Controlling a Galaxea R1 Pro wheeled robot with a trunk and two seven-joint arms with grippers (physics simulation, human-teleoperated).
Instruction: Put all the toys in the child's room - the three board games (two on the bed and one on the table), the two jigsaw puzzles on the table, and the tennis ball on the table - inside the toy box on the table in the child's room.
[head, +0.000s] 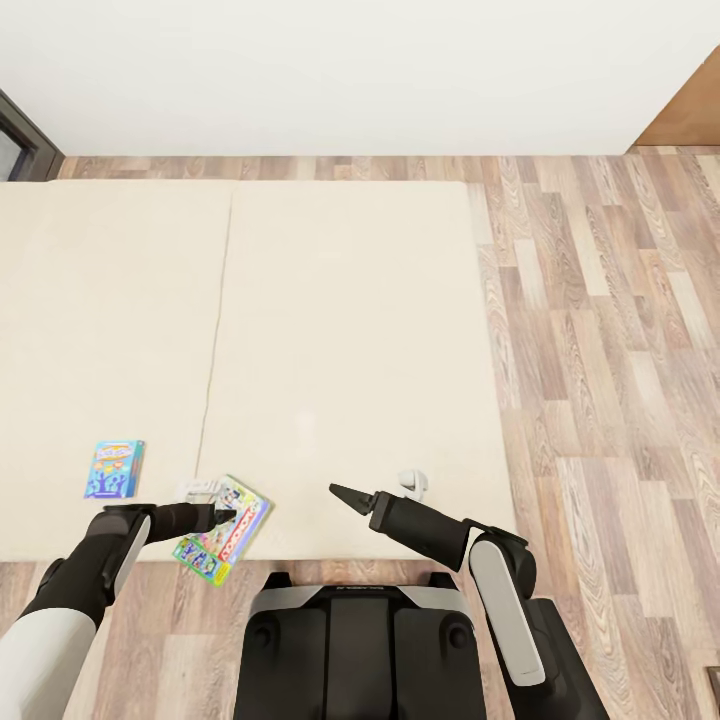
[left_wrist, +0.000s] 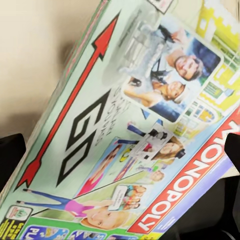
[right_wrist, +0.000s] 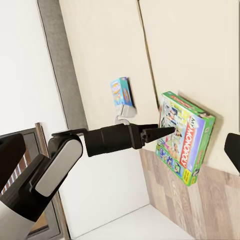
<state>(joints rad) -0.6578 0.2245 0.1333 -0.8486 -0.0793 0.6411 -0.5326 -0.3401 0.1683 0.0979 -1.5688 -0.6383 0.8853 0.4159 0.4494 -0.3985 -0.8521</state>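
Head view, left gripper (head: 222, 517) at the Monopoly box (head: 222, 530) on the bed's (head: 350, 330) near edge, box overhanging the floor (head: 600, 350), grip unclear, blue game (head: 114, 469) lying nearby, right gripper (head: 345, 495) above the mattress, empty, opening unclear.

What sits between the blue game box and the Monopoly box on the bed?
In the head view, a small white object sits between the small blue game box and the Monopoly box. The left gripper is at the Monopoly box itself.
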